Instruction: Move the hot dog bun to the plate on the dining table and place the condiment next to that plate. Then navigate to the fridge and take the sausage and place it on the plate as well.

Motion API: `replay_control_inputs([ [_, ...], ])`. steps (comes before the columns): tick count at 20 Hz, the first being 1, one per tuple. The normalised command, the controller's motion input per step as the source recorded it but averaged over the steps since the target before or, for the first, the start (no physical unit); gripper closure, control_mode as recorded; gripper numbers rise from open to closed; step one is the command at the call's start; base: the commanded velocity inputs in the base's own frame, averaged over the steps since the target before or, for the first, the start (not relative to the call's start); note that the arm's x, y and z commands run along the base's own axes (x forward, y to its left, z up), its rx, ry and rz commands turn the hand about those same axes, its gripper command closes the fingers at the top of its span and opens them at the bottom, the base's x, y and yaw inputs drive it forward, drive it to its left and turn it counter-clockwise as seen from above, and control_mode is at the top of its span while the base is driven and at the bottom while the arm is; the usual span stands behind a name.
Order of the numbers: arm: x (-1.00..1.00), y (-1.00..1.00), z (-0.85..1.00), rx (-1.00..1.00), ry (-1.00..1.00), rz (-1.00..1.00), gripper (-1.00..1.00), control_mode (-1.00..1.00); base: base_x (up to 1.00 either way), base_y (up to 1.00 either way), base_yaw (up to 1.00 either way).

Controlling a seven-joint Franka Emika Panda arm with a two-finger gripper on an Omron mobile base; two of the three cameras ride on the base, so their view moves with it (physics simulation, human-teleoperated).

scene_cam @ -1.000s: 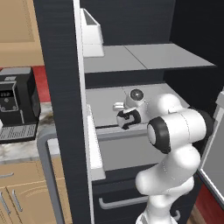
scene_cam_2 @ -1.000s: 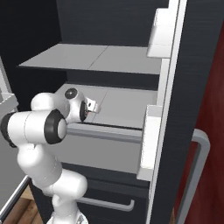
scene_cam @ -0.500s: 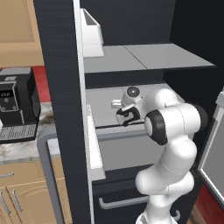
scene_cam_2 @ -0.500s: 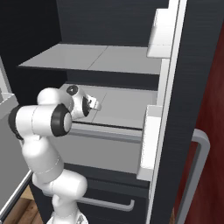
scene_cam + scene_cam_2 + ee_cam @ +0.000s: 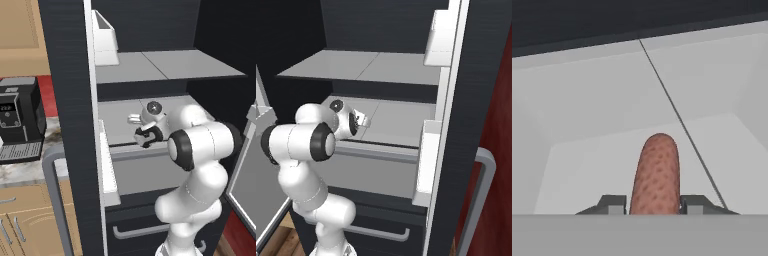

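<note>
In the left base view, a black coffee machine [image 5: 19, 120] is seen at the left edge on a marble counter [image 5: 27, 170], and right of it the open fridge [image 5: 70, 100] is shown with its pale shelves; at mid-frame the gripper [image 5: 144, 137] is reached onto the lower shelf [image 5: 117, 120], with the white arm [image 5: 200, 150] filling the lower right. In the right base view the arm is placed at the left and the gripper [image 5: 359, 121] is pointed rightward over the same shelf [image 5: 401, 117], with the fridge door [image 5: 471, 125] standing at the right edge. In the hand view the sausage [image 5: 656, 175] is seen at lower centre, clamped between the two dark fingertips [image 5: 612, 204], its rounded far end projecting up the frame over the shelf floor. The jaws are closed on the sausage near one end, it is judged, so the long free part could swing or slip if the hand is lifted quickly. On withdrawal, the sausage or wrist could be knocked against the shelf above or the door bins, since clearance looks tight. A soft, round body may also be squeezed out sideways.
</note>
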Motion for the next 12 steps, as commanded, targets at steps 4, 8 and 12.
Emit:
replay_control_inputs([
  [4, -0.82, -0.04, 0.25, 0.08, -0.21, 0.0, 1.0, -1.0, 0.0, 0.0, 0.0],
  [8, -0.66, -0.07, 0.7, 0.12, -0.04, 0.0, 1.0, -1.0, 0.0, 0.0, 0.0],
  [12, -0.56, -0.12, 0.86, 0.12, 0.0, 0.0, 1.0, -1.0, 0.0, 0.0, 0.0],
])
